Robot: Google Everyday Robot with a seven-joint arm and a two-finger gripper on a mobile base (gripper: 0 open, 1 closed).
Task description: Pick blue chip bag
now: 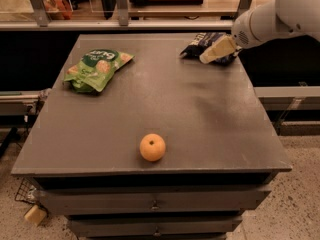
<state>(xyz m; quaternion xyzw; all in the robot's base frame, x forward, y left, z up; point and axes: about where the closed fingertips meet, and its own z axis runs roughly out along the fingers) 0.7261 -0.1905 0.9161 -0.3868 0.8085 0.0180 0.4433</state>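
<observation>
The blue chip bag is a dark navy foil bag with pale markings. It lies at the far right corner of the grey table. My gripper comes in from the right on a white arm and hangs over the bag's front right part, hiding some of it. Its cream-coloured fingers point down and to the left, towards the table. Whether it touches the bag cannot be told.
A bright green snack bag lies at the far left of the table. An orange sits near the front edge at the middle. Drawers run below the tabletop. A rail and shelving stand behind the table.
</observation>
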